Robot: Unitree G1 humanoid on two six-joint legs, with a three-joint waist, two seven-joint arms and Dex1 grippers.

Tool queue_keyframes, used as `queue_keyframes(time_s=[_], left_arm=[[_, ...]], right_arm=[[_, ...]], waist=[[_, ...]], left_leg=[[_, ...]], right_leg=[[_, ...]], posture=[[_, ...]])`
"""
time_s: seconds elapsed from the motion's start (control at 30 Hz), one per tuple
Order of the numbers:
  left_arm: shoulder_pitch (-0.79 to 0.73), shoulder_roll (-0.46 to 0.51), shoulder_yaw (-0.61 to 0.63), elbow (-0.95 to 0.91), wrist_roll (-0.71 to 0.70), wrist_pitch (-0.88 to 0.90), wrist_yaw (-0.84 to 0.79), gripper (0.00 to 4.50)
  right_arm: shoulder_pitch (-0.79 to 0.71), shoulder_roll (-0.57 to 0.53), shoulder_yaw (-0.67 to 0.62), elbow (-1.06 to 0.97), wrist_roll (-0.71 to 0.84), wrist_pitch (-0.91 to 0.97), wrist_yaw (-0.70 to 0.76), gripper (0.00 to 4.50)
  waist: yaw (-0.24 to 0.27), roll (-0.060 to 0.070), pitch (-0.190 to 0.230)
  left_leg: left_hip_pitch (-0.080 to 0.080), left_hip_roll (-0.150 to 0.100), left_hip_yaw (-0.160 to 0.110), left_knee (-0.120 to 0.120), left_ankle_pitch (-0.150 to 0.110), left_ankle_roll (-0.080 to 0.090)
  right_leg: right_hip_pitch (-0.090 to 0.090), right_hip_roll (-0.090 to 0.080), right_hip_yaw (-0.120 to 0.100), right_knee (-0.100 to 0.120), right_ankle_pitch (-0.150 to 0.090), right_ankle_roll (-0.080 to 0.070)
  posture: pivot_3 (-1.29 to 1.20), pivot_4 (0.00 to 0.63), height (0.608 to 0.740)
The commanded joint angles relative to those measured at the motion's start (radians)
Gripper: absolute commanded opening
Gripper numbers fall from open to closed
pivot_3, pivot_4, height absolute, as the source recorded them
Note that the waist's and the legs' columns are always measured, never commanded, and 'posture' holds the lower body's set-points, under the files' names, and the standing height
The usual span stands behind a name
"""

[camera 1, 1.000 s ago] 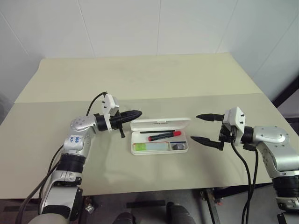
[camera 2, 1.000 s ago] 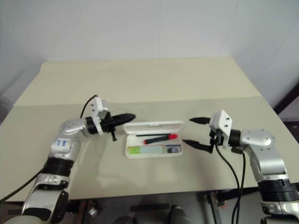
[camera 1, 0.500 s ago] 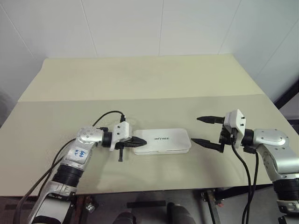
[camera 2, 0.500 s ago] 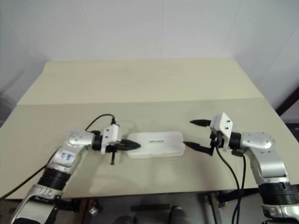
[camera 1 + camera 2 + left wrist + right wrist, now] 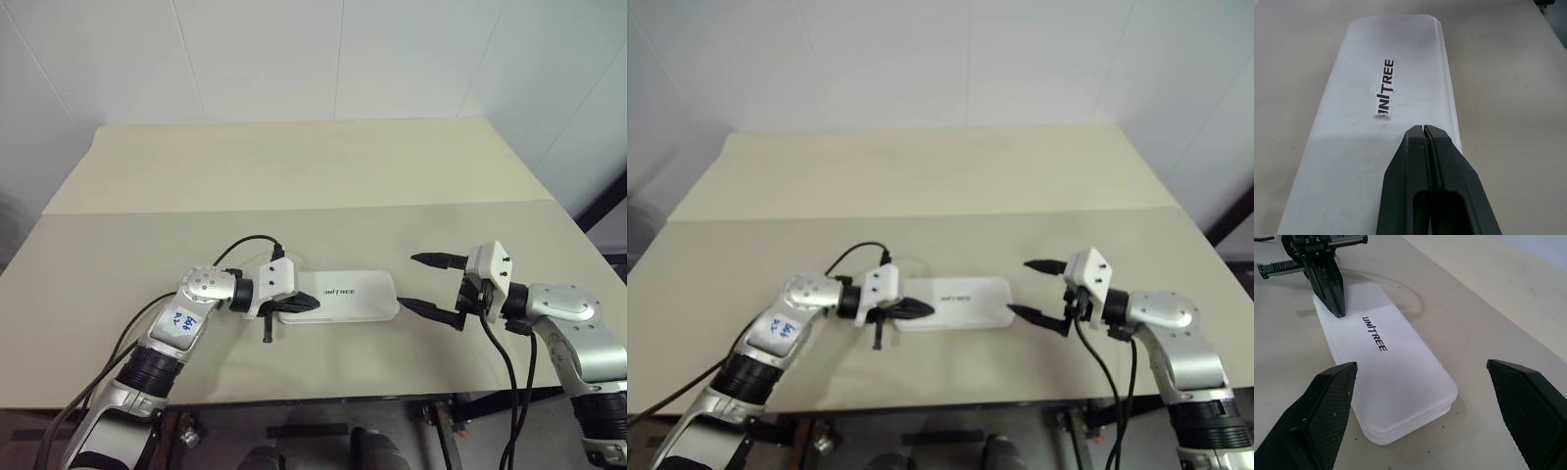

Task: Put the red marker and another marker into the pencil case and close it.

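Note:
The white pencil case [image 5: 358,296] lies shut on the table, its dark logo facing up [image 5: 1385,88]. The tips of my left gripper [image 5: 312,304] are shut and rest on the lid's left end [image 5: 1424,130]; the right wrist view shows them pressing there too [image 5: 1337,308]. Just off the case's right end my right gripper [image 5: 409,281] stands open, its two fingers spread wide on either side of that end [image 5: 1420,366], not touching it. The red marker and the other marker are hidden, with the case's lid down.
The beige table [image 5: 294,176] stretches far behind the case, with a seam [image 5: 147,210] running across it. A black cable [image 5: 245,243] loops over the table above my left wrist. The front edge [image 5: 323,399] lies close below the case.
The case's lid stood open a second ago with the markers showing inside. It is down now, and my shut left gripper has come down and rightward onto it. The right gripper kept its place.

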Motion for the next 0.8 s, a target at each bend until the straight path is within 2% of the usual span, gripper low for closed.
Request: queue_keyframes(time_s=[0.03,0.17,0.2,0.27,0.37,0.63,0.67,0.8], left_arm=[[-0.003,-0.008,0.111,-0.016,-0.119,0.061,0.006,0.04],[0.001,0.030,0.242,0.005,-0.224,0.031,-0.031,0.04],[0.001,0.040,0.276,0.013,-0.254,0.072,-0.024,0.21],[0.010,0.066,0.345,0.047,-0.285,0.073,-0.018,0.63],[0.063,0.103,0.418,0.047,-0.315,0.010,-0.047,1.60],[0.165,0.140,0.498,-0.010,-0.352,-0.080,-0.071,4.24],[0.162,0.141,0.495,-0.011,-0.358,-0.072,-0.073,4.47],[0.155,0.135,0.473,0.014,-0.346,-0.096,-0.078,4.47]], right_arm=[[-0.017,0.002,-0.032,-0.013,0.019,-0.023,0.001,4.50],[-0.056,0.000,-0.023,0.037,0.014,-0.040,0.028,4.50],[-0.067,-0.002,-0.022,0.051,0.013,-0.044,0.035,4.50],[-0.090,-0.003,-0.018,0.077,0.010,-0.052,0.050,4.50],[-0.115,-0.006,-0.015,0.110,0.003,-0.062,0.068,4.50],[-0.154,-0.032,-0.030,0.180,-0.016,-0.095,0.096,4.50],[-0.148,-0.039,-0.035,0.178,-0.014,-0.094,0.098,4.50],[-0.112,-0.071,-0.060,0.167,-0.015,-0.105,0.104,4.50]], waist=[[0.000,0.000,0.000],[-0.001,0.000,0.000],[0.000,0.000,0.000],[0.001,0.000,0.000],[-0.002,0.000,0.000],[0.007,0.000,0.000],[0.008,0.000,0.000],[0.005,0.000,0.000]], left_leg=[[0.000,0.000,0.000,0.000,0.000,0.000],[-0.003,0.001,0.000,0.000,0.000,0.000],[-0.003,0.001,0.000,0.000,0.000,0.000],[-0.003,0.001,0.000,-0.001,0.000,0.000],[-0.003,0.001,0.000,-0.002,0.000,0.000],[-0.005,0.002,0.000,-0.003,-0.001,-0.001],[-0.005,0.002,0.000,-0.003,-0.001,-0.001],[-0.005,0.002,0.000,-0.003,-0.001,-0.001]], right_leg=[[0.000,0.000,0.000,0.000,0.000,0.000],[-0.003,0.001,0.000,0.000,0.000,0.000],[-0.004,0.001,0.000,0.000,0.000,0.000],[-0.004,0.001,0.000,0.000,0.000,-0.001],[-0.004,0.001,0.000,0.000,0.000,-0.001],[-0.005,0.001,-0.001,0.000,0.000,-0.001],[-0.005,0.001,-0.001,-0.002,0.000,-0.001],[-0.005,0.001,-0.001,-0.005,0.000,-0.001]], posture=[[0.00,0.150,0.740],[0.00,0.150,0.740],[0.00,0.150,0.740],[0.00,0.150,0.740],[0.00,0.150,0.740],[0.00,0.150,0.740],[0.00,0.150,0.740],[0.00,0.150,0.740]])
